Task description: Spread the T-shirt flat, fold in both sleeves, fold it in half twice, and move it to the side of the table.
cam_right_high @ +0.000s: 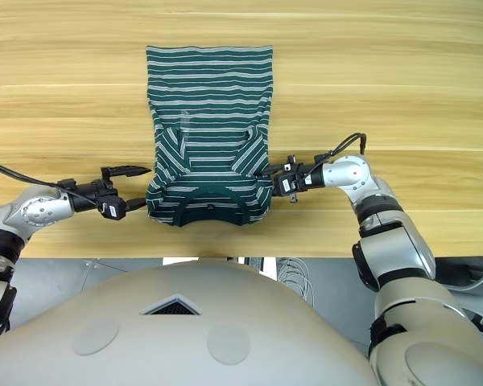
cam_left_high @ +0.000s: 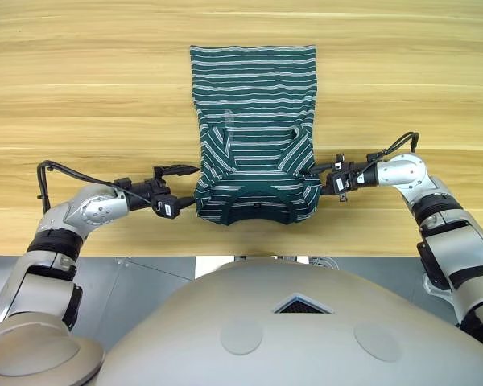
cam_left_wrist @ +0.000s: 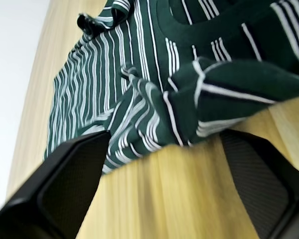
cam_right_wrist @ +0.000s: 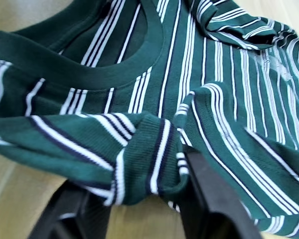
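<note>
A dark green T-shirt (cam_left_high: pixel 256 104) with white stripes lies on the wooden table (cam_left_high: pixel 80 80), collar toward me and both sleeves folded in over the body. My left gripper (cam_left_high: pixel 183 186) stands open at the shirt's near left shoulder corner. In the left wrist view its fingers (cam_left_wrist: pixel 74 169) are spread wide, with the bunched shoulder fabric (cam_left_wrist: pixel 189 109) just beyond them. My right gripper (cam_left_high: pixel 314 175) is at the near right shoulder corner. In the right wrist view its fingers (cam_right_wrist: pixel 209 199) close on a bunched fold of the T-shirt (cam_right_wrist: pixel 144 144).
The table's front edge (cam_left_high: pixel 145 254) runs just below both arms. Bare wood stretches to the left, right and far side of the shirt.
</note>
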Controlling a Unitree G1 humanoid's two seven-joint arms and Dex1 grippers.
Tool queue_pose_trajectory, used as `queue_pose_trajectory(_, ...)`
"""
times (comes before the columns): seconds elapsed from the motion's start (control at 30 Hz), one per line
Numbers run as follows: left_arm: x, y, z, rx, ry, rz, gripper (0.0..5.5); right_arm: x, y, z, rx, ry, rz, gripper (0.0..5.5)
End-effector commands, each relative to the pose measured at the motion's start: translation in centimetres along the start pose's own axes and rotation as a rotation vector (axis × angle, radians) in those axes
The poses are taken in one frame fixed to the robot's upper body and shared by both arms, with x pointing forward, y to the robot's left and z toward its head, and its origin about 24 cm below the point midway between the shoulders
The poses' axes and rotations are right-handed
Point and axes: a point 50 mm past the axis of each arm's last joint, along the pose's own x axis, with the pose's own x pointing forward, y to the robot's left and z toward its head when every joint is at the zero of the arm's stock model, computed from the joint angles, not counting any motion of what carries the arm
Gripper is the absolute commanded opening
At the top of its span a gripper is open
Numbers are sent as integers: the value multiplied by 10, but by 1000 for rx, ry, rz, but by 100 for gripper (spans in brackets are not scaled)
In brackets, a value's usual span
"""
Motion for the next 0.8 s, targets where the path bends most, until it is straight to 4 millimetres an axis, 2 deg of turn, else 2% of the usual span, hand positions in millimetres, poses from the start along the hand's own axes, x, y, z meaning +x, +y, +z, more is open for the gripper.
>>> queue_pose_trajectory(0.03,7,-16,-1,35,23,-134,397,1,6,-4,50,16,34,122)
queue_pose_trajectory(0.23,17,-17,-3,82,20,-174,397,4,8,-3,60,1,40,23)
queue_pose_trajectory(0.4,23,-24,-3,67,0,-238,397,6,6,-1,59,-9,30,20)
queue_pose_trajectory(0.53,23,-37,-1,3,-24,-315,322,8,4,1,48,-22,14,20)
queue_pose_trajectory(0.8,18,-46,0,-82,-38,-383,158,10,0,4,37,-45,-22,20)
